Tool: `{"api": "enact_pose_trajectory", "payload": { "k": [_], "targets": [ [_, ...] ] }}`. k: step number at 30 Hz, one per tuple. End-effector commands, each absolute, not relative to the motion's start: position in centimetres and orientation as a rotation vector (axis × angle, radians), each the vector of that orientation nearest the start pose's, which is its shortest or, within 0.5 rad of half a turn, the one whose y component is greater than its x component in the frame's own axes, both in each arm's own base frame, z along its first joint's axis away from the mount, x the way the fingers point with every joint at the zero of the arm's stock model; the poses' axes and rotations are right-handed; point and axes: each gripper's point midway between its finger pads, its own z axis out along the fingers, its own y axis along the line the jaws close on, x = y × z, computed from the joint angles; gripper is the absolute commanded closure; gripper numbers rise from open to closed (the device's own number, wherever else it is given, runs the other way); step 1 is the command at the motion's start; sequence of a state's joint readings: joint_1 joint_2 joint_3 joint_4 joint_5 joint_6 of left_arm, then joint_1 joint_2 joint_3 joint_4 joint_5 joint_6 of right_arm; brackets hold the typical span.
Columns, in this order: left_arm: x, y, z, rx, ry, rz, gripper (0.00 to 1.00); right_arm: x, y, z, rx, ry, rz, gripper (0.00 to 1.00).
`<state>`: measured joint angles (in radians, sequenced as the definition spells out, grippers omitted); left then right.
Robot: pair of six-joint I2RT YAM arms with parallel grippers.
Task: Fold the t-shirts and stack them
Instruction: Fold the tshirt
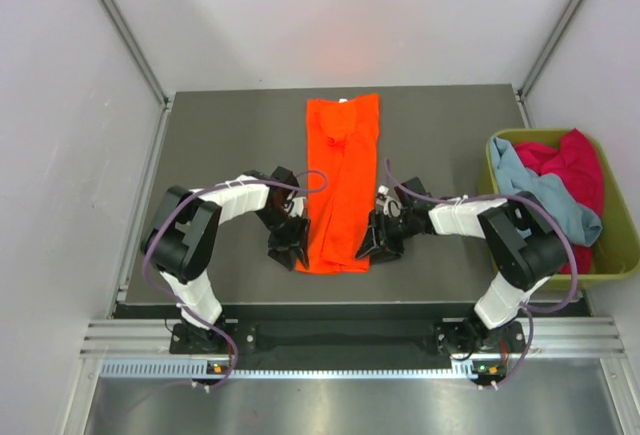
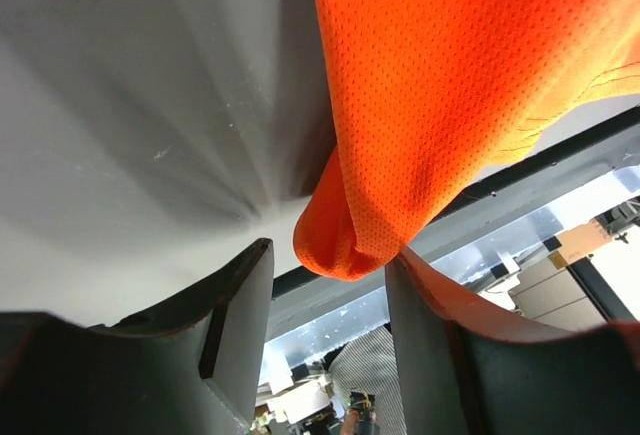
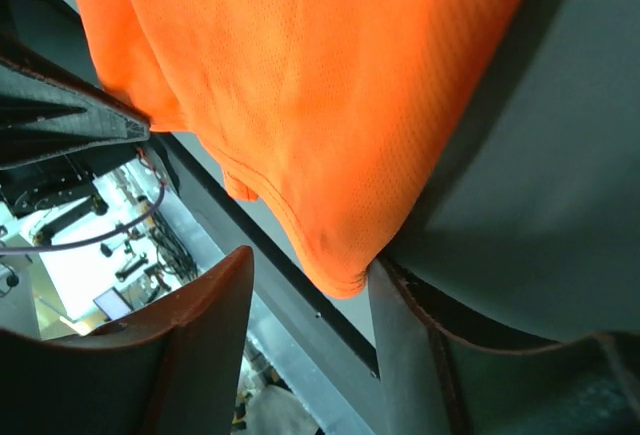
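The bright orange t-shirt (image 1: 340, 180) lies as a long narrow strip down the middle of the dark table (image 1: 220, 155). My left gripper (image 1: 288, 247) is open at the strip's near left corner; in the left wrist view that orange corner (image 2: 350, 240) sits between the spread jaws, touching the right finger (image 2: 425, 345). My right gripper (image 1: 372, 245) is open at the near right corner; the orange hem (image 3: 335, 260) rests against its right finger (image 3: 405, 355). A grey-blue t-shirt (image 1: 540, 195) and a magenta-red t-shirt (image 1: 575, 170) lie bunched in the bin.
An olive-green bin (image 1: 625, 255) stands off the table's right edge. Grey walls enclose the table at the left, back and right. The table's near edge and a metal rail (image 1: 340, 340) run just on the near side of both grippers.
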<state>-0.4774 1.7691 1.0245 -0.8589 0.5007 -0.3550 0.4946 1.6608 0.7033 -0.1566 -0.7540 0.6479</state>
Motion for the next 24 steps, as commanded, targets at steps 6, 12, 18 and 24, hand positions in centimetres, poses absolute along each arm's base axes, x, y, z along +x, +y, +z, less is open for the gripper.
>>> {"api": "enact_pose_trajectory", "payload": {
  "k": [6, 12, 18, 24],
  "targets": [
    [18.5, -20.6, 4.2, 0.171, 3.216, -0.801, 0.50, 18.8, 26.5, 3.7, -0.129, 2.855, 1.305, 0.58],
    [18.8, -21.0, 4.1, 0.160, 3.217, -0.821, 0.62, 16.9, 25.3, 2.9, -0.122, 2.887, 1.276, 0.81],
    [18.7, -21.3, 4.6, 0.180, 3.202, -0.864, 1.00, 16.4, 24.6, 3.9, -0.183, 2.864, 1.244, 1.00],
    [18.2, -22.5, 6.7, 0.287, 3.124, -0.938, 1.00, 16.8, 23.8, 6.9, -0.350, 2.739, 1.189, 1.00]
  ]
}}
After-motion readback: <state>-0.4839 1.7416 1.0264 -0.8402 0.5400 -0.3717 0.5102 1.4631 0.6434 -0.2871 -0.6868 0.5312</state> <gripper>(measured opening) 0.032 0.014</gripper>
